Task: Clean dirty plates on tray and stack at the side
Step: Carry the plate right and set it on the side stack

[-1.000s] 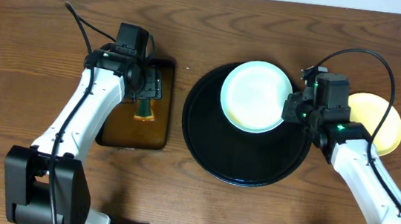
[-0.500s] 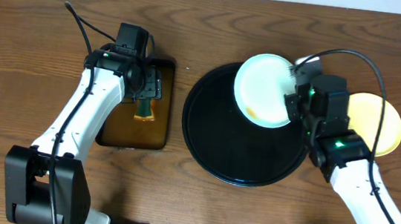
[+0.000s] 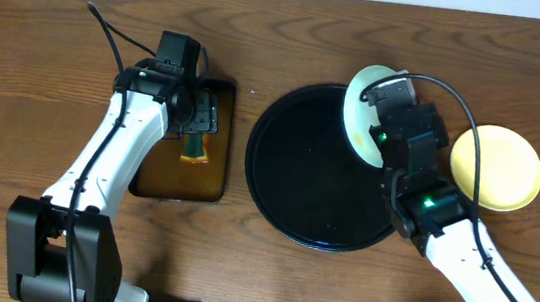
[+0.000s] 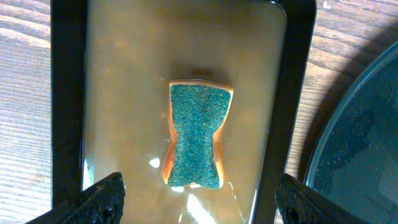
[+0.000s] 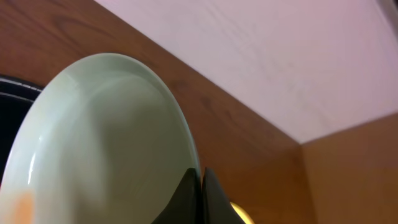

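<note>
Pale plate (image 3: 362,115) is off the surface, tipped steeply on edge. It is above the upper right rim of the round black tray (image 3: 308,175). Orange smear (image 5: 22,202) shows low on its inner face in the right wrist view.

Right gripper (image 5: 200,190) pinches the plate's rim, fingers closed tight with the rim between them.

Cream-yellow plate (image 3: 498,167) lies flat on the table, just right of the round tray. The right arm crosses between it and the lifted plate.

A black cable (image 3: 503,90) loops above the right arm, over the yellow plate's near edge.

Left of the round tray, a small gap apart, sits a rectangular tray (image 4: 62,93) of brownish liquid. A sponge (image 4: 196,134), green face up with an orange underside, lies in the liquid near its middle.

Left gripper (image 4: 199,199) hangs above that tray, jaws spread wide and holding nothing. Fingertips (image 4: 102,196) stand either side of the sponge's lower end and do not touch it.

Table (image 3: 40,46) is dark brown wood with visible grain. A pale wall (image 5: 280,50) runs along its far edge.
</note>
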`<action>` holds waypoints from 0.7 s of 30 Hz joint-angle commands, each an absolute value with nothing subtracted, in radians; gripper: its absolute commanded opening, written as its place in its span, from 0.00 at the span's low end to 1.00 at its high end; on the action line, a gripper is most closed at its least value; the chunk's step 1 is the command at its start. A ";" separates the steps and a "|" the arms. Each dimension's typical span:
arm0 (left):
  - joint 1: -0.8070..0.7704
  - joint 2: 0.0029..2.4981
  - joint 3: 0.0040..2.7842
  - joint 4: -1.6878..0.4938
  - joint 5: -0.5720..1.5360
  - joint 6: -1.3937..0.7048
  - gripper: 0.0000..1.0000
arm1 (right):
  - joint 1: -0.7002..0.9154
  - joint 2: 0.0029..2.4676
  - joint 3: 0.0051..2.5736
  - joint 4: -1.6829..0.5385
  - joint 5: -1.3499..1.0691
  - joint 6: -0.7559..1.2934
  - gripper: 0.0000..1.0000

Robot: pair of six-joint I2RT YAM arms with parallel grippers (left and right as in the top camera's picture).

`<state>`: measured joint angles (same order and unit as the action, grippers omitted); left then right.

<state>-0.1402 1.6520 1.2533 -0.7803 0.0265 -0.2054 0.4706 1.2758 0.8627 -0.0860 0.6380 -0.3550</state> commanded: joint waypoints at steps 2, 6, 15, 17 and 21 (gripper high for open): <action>-0.139 1.651 1.267 -0.781 0.018 -0.204 0.78 | 0.366 1.263 0.868 -0.160 0.680 -0.013 0.01; -0.139 1.651 1.267 -0.781 0.018 -0.204 0.79 | 0.209 1.277 0.868 -0.263 0.627 0.218 0.01; -0.139 1.651 1.267 -0.781 0.018 -0.204 0.78 | -0.144 1.352 0.868 -0.239 0.462 0.384 0.01; -0.139 1.651 1.267 -0.781 0.018 -0.204 0.78 | -0.191 1.366 0.868 -0.236 0.461 0.390 0.01; -0.139 1.651 1.267 -0.781 0.018 -0.204 0.79 | -0.263 1.394 0.868 -0.245 0.438 0.389 0.01</action>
<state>-0.1402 1.6520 1.2533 -0.7795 0.0261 -0.2054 -0.2314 1.3773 0.8627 -0.2413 0.4721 0.3531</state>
